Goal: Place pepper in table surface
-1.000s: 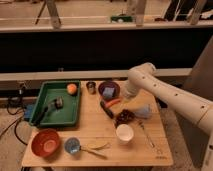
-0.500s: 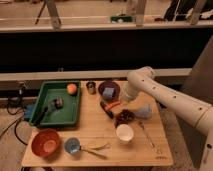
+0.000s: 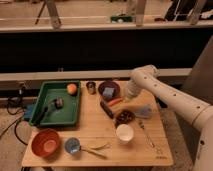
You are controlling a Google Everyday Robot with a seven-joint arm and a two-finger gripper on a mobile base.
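Note:
The pepper (image 3: 116, 102) is a small slender red-orange piece held in my gripper above the table's back middle, just in front of a dark bowl (image 3: 108, 90) that holds a blue item. The table surface (image 3: 95, 127) is light tan wood. My gripper (image 3: 126, 97) comes down from the white arm on the right and sits at the right end of the pepper, some way above the tabletop. It touches the pepper.
A green tray (image 3: 75, 117) on the left holds a round orange fruit (image 3: 72, 88) and dark tools. A metal cup (image 3: 91, 87), black object (image 3: 106, 109), dark reddish dish (image 3: 124, 117), white cup (image 3: 124, 133), orange bowl (image 3: 46, 142), blue bowl (image 3: 72, 145) and fork (image 3: 146, 132) stand around.
The arm has sunk slightly toward the table near the pepper. The pepper has moved with it. Nothing else has moved.

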